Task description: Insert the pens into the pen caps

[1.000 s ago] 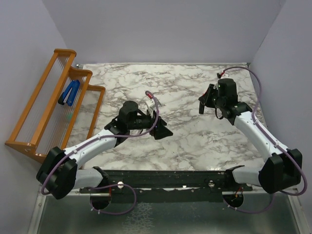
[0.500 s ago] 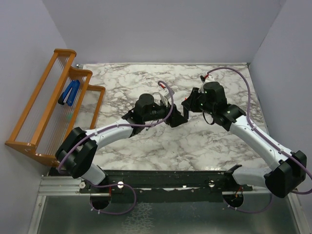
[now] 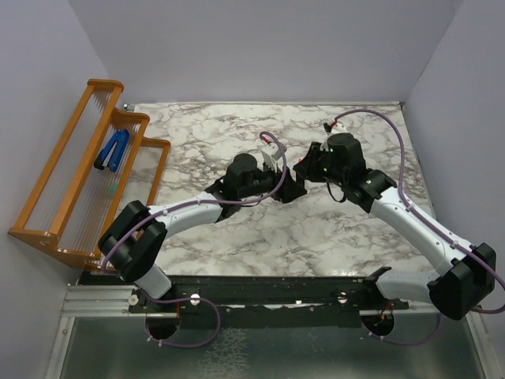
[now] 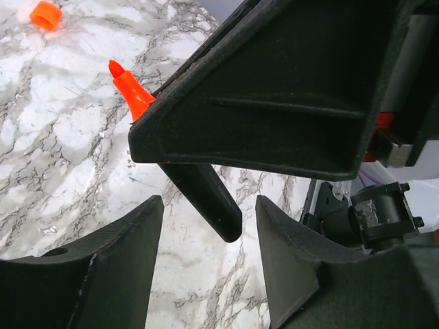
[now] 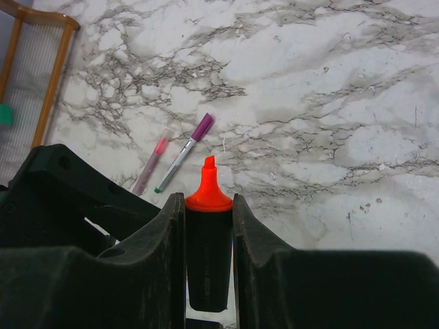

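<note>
My right gripper (image 5: 208, 205) is shut on the black marker (image 5: 208, 264), whose orange-red tip (image 5: 208, 184) sticks out past the fingertips. In the top view it (image 3: 304, 169) meets my left gripper (image 3: 290, 190) over the middle of the table. My left gripper (image 4: 209, 233) is open, with the marker's black rear end (image 4: 206, 199) between its jaws, a gap on each side. A bright orange cap (image 4: 45, 14) lies on the marble further off. A dull pink pen (image 5: 151, 164) and a white-grey pen (image 5: 180, 157) with a magenta-purple cap (image 5: 203, 127) at one end lie side by side beyond the marker.
An orange wooden rack (image 3: 79, 170) stands along the left wall with a blue clip-shaped object (image 3: 113, 150) on it. Grey walls close in the back and both sides. The two arms' cables loop above the grippers.
Both arms have swung toward the table's middle. The right gripper carried the marker left, and the left gripper moved right until its jaws flank the marker's rear end.
</note>
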